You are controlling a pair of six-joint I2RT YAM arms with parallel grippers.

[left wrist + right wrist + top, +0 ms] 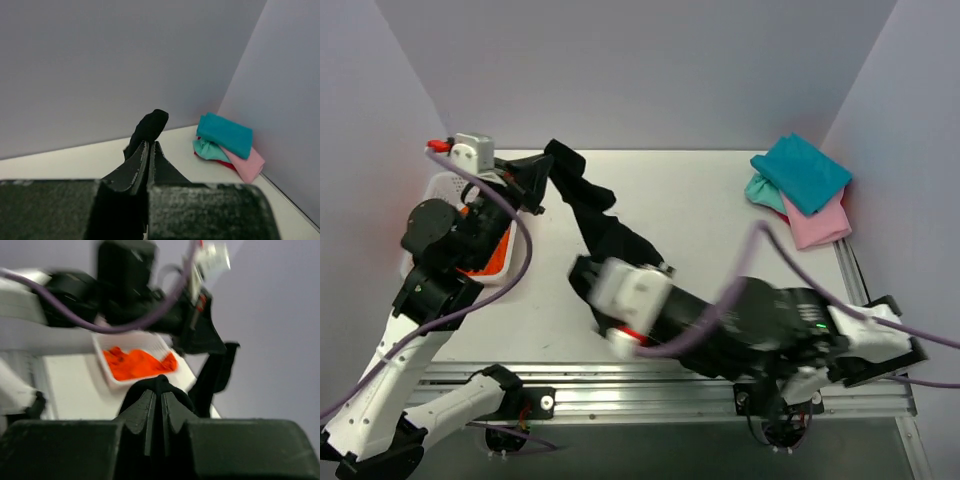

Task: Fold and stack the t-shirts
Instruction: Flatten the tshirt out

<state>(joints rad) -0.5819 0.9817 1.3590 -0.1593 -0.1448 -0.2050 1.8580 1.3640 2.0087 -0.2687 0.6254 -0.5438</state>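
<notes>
The black t-shirt (605, 225) hangs stretched between both grippers across the table's left half. My left gripper (542, 182) is shut on one end of it at the back left; in the left wrist view the gripper (149, 145) pinches black cloth (150, 126). My right gripper (582, 275) is shut on the other end near the middle; in the right wrist view the gripper (161, 395) holds a black fold (161, 385). An orange t-shirt (492, 252) lies in the white basket (438, 186). Folded teal (802, 172) and pink (820, 225) shirts lie stacked at the back right.
The white mesh basket (127, 382) stands at the table's left edge under my left arm. Walls close the back and both sides. The table's metal front rail (650, 395) runs along the near edge. A bit of red cloth (227, 164) shows under the stack.
</notes>
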